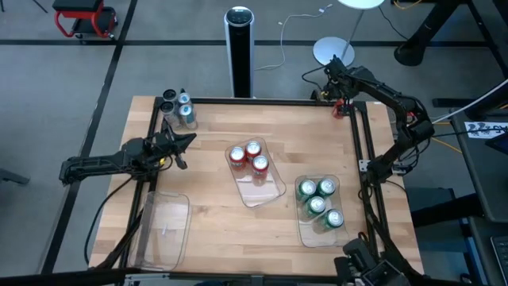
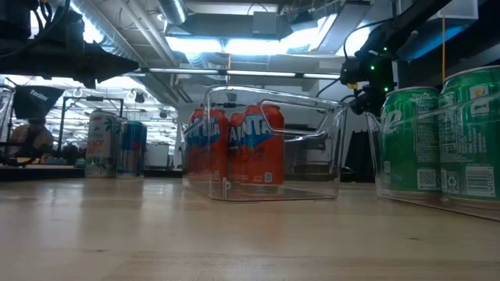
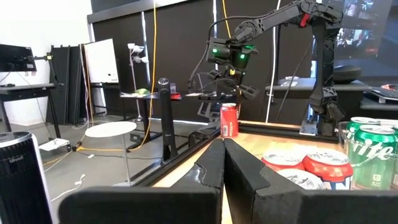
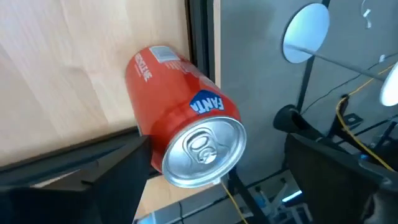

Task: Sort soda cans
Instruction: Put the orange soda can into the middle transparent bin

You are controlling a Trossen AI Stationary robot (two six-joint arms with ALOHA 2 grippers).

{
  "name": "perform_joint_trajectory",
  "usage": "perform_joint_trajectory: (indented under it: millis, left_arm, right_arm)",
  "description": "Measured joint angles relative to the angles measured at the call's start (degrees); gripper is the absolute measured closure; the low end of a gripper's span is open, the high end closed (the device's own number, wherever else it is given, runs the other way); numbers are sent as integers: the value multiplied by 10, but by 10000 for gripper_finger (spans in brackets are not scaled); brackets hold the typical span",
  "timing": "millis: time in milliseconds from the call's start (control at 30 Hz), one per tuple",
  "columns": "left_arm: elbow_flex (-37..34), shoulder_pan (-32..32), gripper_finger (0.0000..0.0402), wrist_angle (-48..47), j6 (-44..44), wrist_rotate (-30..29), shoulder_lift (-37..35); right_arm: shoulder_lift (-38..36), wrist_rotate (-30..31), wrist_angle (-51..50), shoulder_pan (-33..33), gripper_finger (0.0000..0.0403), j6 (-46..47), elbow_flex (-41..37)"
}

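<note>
Four green cans fill one tray; three red cans another; right gripper hangs open over the fourth red can; left gripper shut, empty.

I see a pale, matt wooden table, clear glossy plastic trays, and a red can with shiny brushed-metal top.

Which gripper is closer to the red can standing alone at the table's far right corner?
The right. The right gripper sits open right above that red can at the far right corner. The left gripper is shut, far across the table near the silver cans.
</note>
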Motion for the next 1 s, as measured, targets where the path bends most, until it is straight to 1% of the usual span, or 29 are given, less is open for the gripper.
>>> perform_joint_trajectory:
  millis: [100, 300, 667, 1000]
  left_arm:
    - [0, 0, 402, 0, 0, 0, 0]
    - [0, 0, 402, 0, 0, 0, 0]
    - [0, 0, 402, 0, -4, 0, 0]
    - [0, 0, 402, 0, -1, 0, 0]
  right_arm:
    - [0, -20, 3, -9, 36, 0, 0]
    - [8, -22, 7, -9, 37, 0, 0]
    - [77, -26, -18, -9, 38, 5, 2]
    - [121, -36, -49, -8, 38, 0, 1]
